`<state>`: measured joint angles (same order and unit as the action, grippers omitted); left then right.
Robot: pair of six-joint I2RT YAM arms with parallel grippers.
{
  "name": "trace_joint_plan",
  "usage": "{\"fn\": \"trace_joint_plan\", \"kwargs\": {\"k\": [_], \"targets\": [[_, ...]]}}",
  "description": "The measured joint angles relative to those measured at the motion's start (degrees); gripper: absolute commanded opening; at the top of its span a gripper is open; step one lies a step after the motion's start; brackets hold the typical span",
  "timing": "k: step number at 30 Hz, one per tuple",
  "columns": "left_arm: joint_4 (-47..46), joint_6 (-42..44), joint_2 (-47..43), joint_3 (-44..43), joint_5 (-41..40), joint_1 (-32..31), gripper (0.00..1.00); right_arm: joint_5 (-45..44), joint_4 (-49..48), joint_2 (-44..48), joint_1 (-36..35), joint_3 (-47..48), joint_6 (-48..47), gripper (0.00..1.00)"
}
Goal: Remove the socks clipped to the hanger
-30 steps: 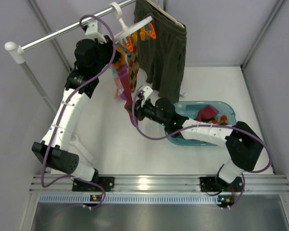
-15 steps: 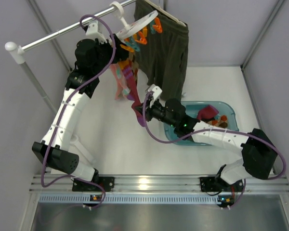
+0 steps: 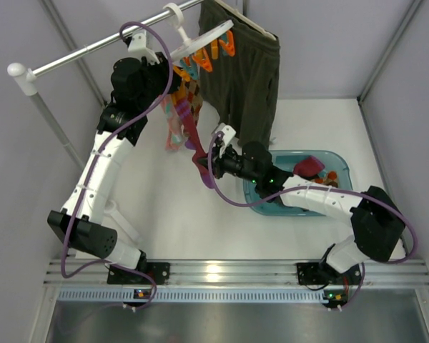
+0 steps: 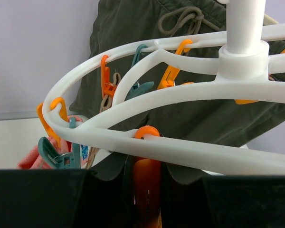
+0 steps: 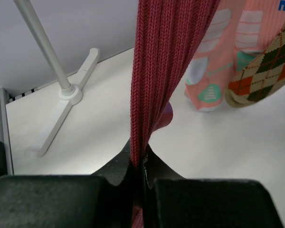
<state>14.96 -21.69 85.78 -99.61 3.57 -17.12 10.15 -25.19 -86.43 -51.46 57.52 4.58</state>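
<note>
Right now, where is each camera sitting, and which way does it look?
Top external: above and behind, looking down at the table; shows the left arm, right arm, hanger and maroon sock.
Left wrist: on the left arm, facing the hanger's ring up close; the left gripper squeezes an orange peg.
Right wrist: on the right arm, facing the table and a pink sock; the right gripper pinches the maroon sock.
Shared: top and right wrist both see the maroon sock.

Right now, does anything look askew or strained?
Yes. The hanger hangs tilted, and the maroon sock is stretched taut below it, pinched in the right gripper. The left gripper clamps an orange peg.
</note>
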Motion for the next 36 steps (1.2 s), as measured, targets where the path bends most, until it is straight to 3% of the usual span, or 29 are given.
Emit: {"fn": "trace_joint_plan", "kwargs": {"k": [1, 2, 3, 7, 12, 15, 19, 26, 30, 36], "targets": [[0.0, 0.0, 0.0, 0.0, 0.0, 0.0, 0.05, 0.2, 0.0, 0.0, 0.1, 0.0, 0.0, 0.0], [-0.2, 0.0, 0.0, 0.1, -0.1, 0.0, 0.2, 0.4, -0.1, 0.0, 0.2, -0.1, 0.0, 0.0], [-0.4, 0.0, 0.0, 0.3, -0.1, 0.0, 0.6, 0.6, -0.1, 0.0, 0.2, -0.2, 0.0, 0.0], [-1.3, 0.4, 0.0, 1.3, 0.0, 0.0, 0.81, 1.6, 0.1, 0.0, 0.3, -0.8, -0.1, 0.0], [-1.9, 0.3, -0.2, 2.7, -0.4, 0.0, 0.82, 2.2, 0.4, 0.0, 0.8, -0.8, -0.2, 0.0], [-2.0, 0.4, -0.6, 4.1, -1.7, 0.0, 0.76, 2.8, 0.7, 0.0, 1.6, -0.8, -0.4, 0.0], [-2.0, 0.9, -1.0, 4.3, -2.5, 0.0, 0.76, 6.1, 1.3, 0.0, 3.8, -0.7, 0.0, 0.0], [-4.0, 3.7, -3.0, 7.0, 0.9, 0.2, 0.76, 15.3, 3.5, -1.3, 8.2, 2.6, 1.7, 0.0], [-6.2, 5.4, -3.9, 8.3, 3.3, 0.3, 0.68, 18.9, 5.9, -1.6, 8.5, 4.1, 1.6, 0.0], [-8.8, 6.6, -3.9, 8.6, 6.1, 0.9, 0.67, 21.0, 8.2, -1.7, 8.5, 4.9, 0.5, 0.0]]}}
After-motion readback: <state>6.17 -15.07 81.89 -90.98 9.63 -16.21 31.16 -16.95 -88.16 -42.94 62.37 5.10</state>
